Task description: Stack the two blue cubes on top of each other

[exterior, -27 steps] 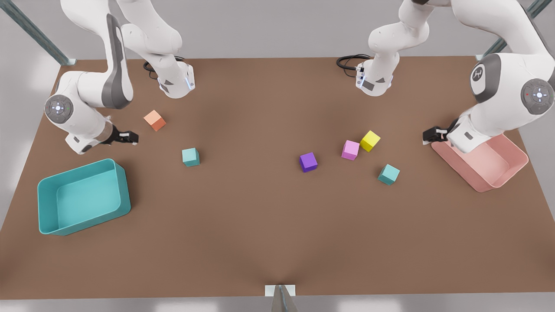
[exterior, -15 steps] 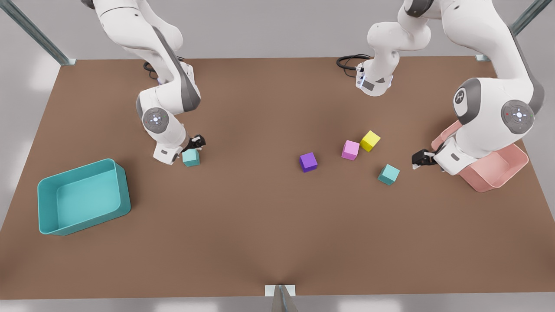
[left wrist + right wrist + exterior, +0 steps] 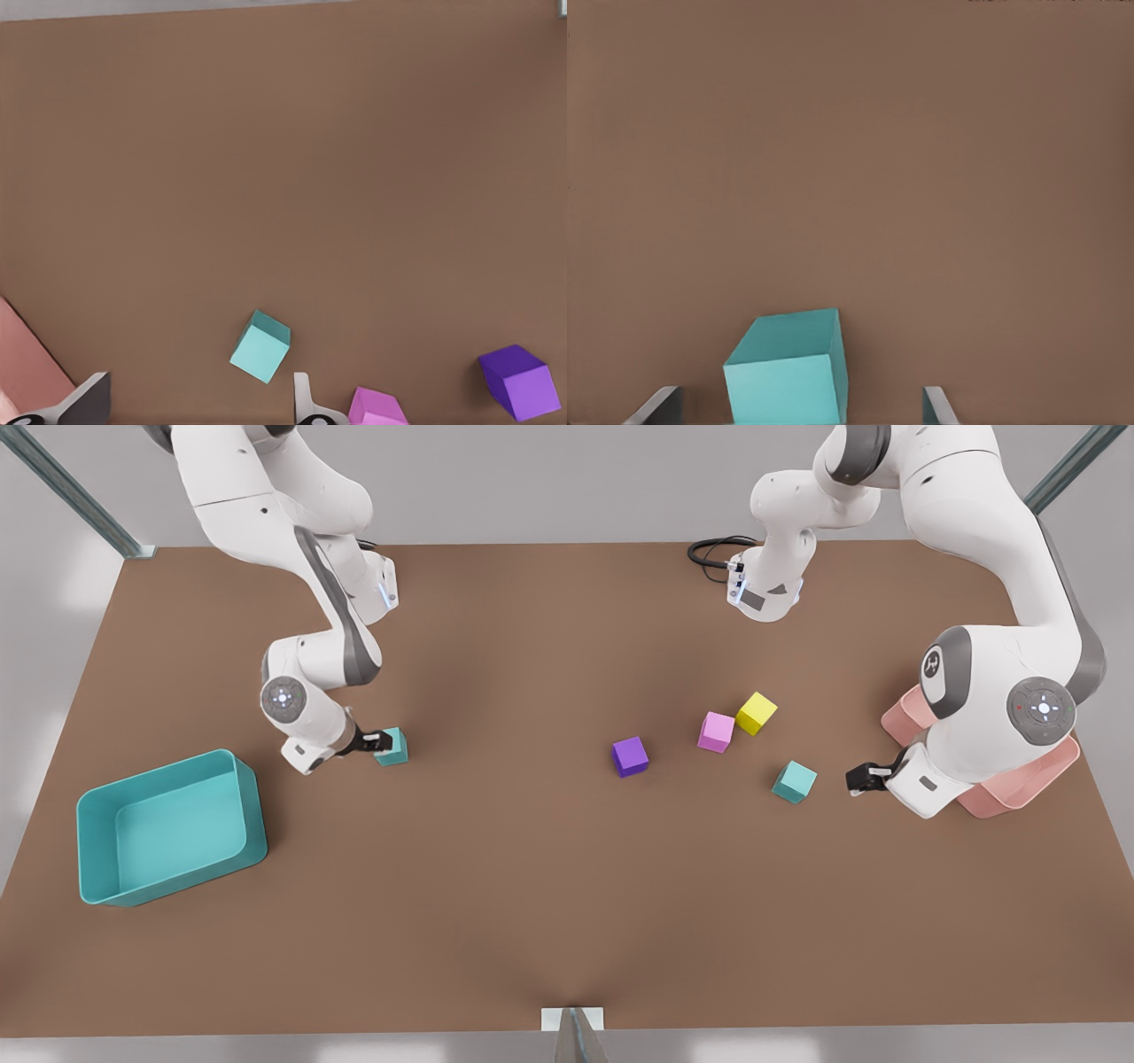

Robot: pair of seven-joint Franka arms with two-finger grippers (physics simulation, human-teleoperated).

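Note:
One blue cube (image 3: pixel 395 747) lies on the table toward the front view's left. My right gripper (image 3: pixel 381 740) is low at it and open, and the right wrist view has that cube (image 3: pixel 788 372) between the two fingertips (image 3: pixel 659 404) with gaps on both sides. The other blue cube (image 3: pixel 794 781) lies toward the front view's right. My left gripper (image 3: pixel 856 779) hangs open a short way to its right. In the left wrist view this cube (image 3: pixel 260 346) sits just ahead of the spread left gripper (image 3: pixel 199 391).
A purple cube (image 3: pixel 630 756), a pink cube (image 3: pixel 716 732) and a yellow cube (image 3: pixel 756 713) lie between the two blue ones. A large teal bin (image 3: pixel 168 828) stands at the front view's left, and a pink bin (image 3: pixel 992 797) sits behind the left arm.
Both arms swung in from the table's sides and came down. The right gripper now straddles its blue cube, and the left gripper has closed most of the distance to the other cube.

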